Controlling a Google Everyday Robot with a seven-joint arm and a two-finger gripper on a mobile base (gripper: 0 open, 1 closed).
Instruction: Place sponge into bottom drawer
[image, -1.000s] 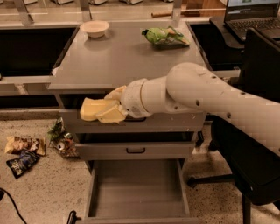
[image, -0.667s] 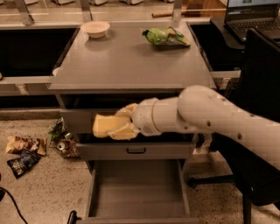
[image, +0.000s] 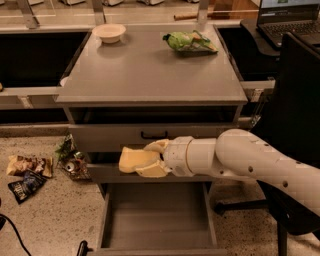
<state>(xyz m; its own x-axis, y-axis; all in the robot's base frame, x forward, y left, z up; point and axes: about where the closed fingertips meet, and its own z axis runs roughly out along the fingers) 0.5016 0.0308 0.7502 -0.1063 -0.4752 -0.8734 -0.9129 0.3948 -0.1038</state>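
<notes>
Seeing my gripper (image: 150, 160) clenched on sponge (image: 131, 159), hanging above the open bottom drawer (image: 155, 217), slightly left of ctr.

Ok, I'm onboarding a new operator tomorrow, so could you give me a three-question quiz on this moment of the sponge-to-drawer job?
1. True or false: the sponge already lies on the floor of the bottom drawer.
2. The gripper is: A) open and bare, B) shut on the sponge, C) out of view.
3. Fill in: the bottom drawer stands ___, lower than the gripper.

Key: 1 false, the sponge is in the gripper, in front of the cabinet and higher than the drawer; 2 B; 3 open.
</notes>
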